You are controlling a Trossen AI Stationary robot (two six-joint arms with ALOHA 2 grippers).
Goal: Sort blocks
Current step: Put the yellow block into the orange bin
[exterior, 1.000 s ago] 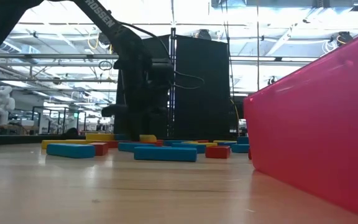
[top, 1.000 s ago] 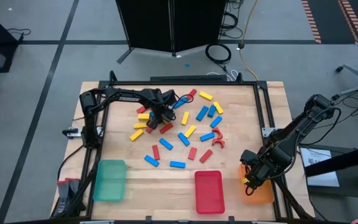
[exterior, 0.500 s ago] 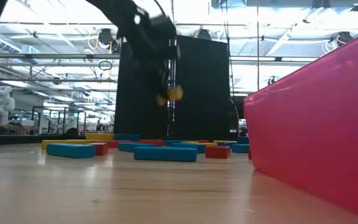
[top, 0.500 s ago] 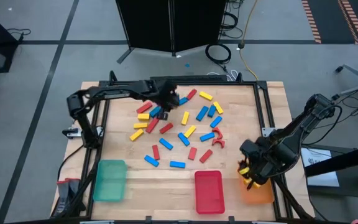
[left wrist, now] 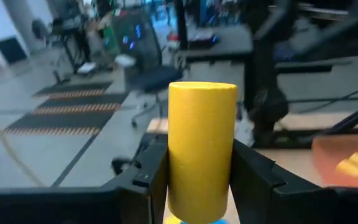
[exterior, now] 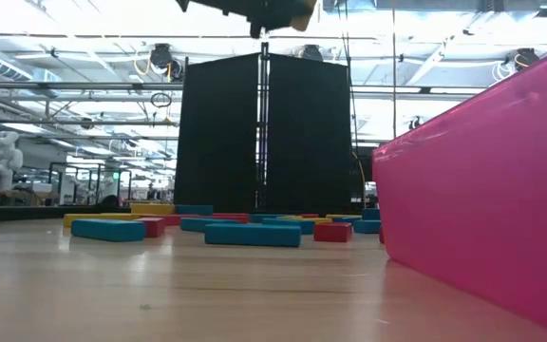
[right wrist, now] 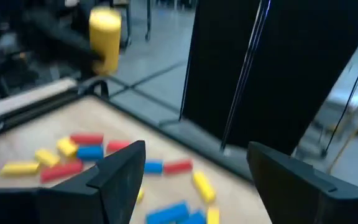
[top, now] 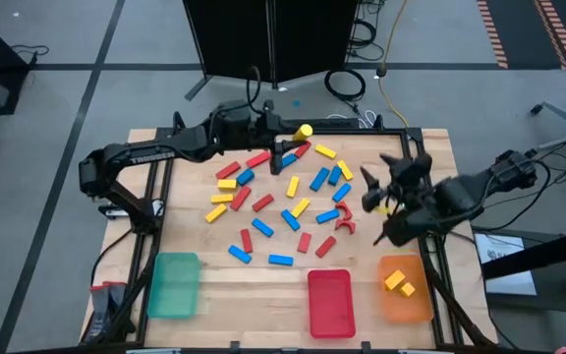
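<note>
Red, blue and yellow blocks (top: 293, 202) lie scattered flat on the wooden table. My left gripper (top: 296, 138) reaches high above the table's far middle and is shut on a yellow block (left wrist: 202, 149). That block also shows in the right wrist view (right wrist: 104, 31) and at the top of the low view (exterior: 302, 13). My right gripper (top: 373, 205) hangs open above the table's right side, with nothing between its fingers (right wrist: 122, 177). Two yellow blocks (top: 399, 284) lie in the orange tray (top: 416, 307). My left gripper pinches the yellow block's lower part (left wrist: 197, 193) between its two fingers (left wrist: 151, 177). The fingers come level from the table's left. The block stands upright, its upper end (left wrist: 202, 93) rising above the fingers, lifted well clear of the table.
A green tray (top: 175, 285) stands at the near left and a red tray (top: 329, 300) at the near middle, close in the low view (exterior: 482, 190). A dark frame borders the table's far edge (top: 293, 126). Bare wood lies between the trays.
My left gripper has risen from the block pile with the yellow block, gone toward the far right and tipped from pointing down to level. My right gripper has risen from over the orange tray, moved toward the far edge and tipped up to near level.
</note>
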